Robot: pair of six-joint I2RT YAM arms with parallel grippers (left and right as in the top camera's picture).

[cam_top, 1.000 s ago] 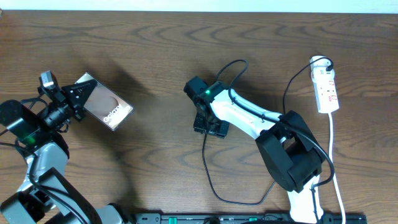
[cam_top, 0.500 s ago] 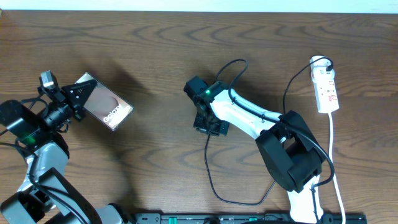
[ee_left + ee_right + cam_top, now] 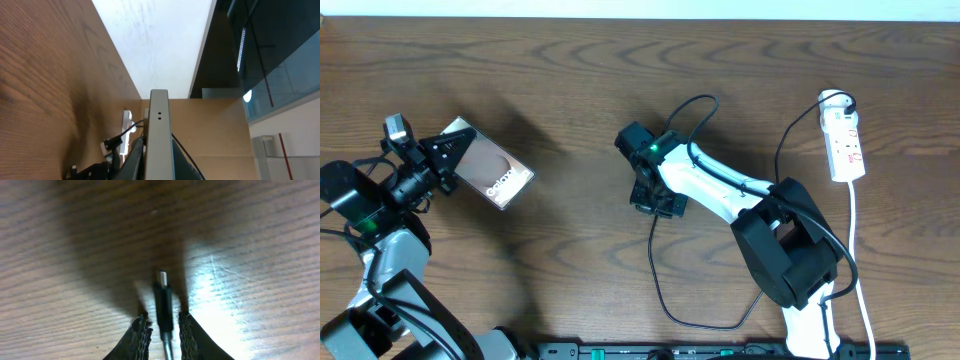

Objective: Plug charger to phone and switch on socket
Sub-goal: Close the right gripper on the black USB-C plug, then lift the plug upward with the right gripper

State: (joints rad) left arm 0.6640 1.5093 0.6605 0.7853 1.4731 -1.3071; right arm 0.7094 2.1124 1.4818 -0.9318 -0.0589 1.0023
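Observation:
My left gripper (image 3: 445, 160) is shut on the phone (image 3: 492, 170) and holds it off the table at the far left, its screen with white text facing up. In the left wrist view the phone's silvery edge (image 3: 159, 135) stands between the jaws (image 3: 160, 161). My right gripper (image 3: 656, 203) points down at the middle of the table. Its fingers (image 3: 162, 327) straddle the charger's connector tip (image 3: 162, 297), which lies on the wood with a small gap on each side. The charger cable (image 3: 653, 270) loops toward the front. The socket (image 3: 846, 140) lies at the far right.
The socket's white cord (image 3: 860, 260) runs down the right side to the front edge. The right arm's white link (image 3: 720, 195) and black base (image 3: 790, 250) stand between the gripper and the socket. A black rail (image 3: 720, 350) lines the front edge.
My right gripper has shifted slightly toward the back left over the connector. The left arm and the phone have not moved.

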